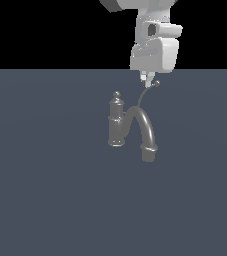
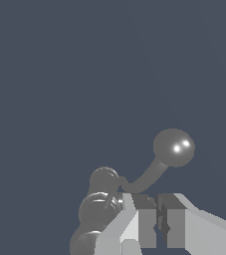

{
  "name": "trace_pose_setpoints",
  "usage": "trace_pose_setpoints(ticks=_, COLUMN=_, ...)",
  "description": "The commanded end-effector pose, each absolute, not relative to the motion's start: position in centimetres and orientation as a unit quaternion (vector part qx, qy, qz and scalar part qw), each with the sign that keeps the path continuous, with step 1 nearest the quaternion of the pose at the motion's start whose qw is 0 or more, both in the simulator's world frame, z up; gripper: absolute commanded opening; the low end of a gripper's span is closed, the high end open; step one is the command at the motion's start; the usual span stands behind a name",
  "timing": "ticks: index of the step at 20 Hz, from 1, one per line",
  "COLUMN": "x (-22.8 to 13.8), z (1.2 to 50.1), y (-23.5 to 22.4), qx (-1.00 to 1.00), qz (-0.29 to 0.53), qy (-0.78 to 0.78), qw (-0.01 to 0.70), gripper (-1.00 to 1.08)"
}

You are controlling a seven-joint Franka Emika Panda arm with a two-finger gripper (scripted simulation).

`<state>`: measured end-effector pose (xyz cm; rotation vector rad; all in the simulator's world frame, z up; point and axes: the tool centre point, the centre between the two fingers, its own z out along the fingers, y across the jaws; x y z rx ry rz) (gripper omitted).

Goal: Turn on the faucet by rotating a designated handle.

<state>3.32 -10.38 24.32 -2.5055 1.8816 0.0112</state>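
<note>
With its jaws nearly closed on nothing, the gripper hangs beside the handle rising behind the faucet, and a push could slip off its ball tip.

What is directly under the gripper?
The handle is under the gripper, its ball tip beside the fingertips. Contact cannot be judged. The faucet column stands lower.

Dim, flat, sharp simulator render
</note>
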Motion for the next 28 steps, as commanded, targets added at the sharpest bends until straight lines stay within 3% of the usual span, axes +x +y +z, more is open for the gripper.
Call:
trace_pose_setpoints(ticks=1, x=3.3, z=24.2, y=-13.6, qx=-0.786, qz=0.000, qy=0.619, qw=0.000, gripper=-1.00)
trace_pose_setpoints(ticks=2, x=3.5, z=24.3, y=-10.4, qx=-0.800, qz=0.004, qy=0.600, qw=0.006, gripper=-1.00)
trace_pose_setpoints(ticks=28, x=10.5, z=24.2, y=-10.7, qx=-0.789, qz=0.001, qy=0.614, qw=0.002, gripper=-1.00)
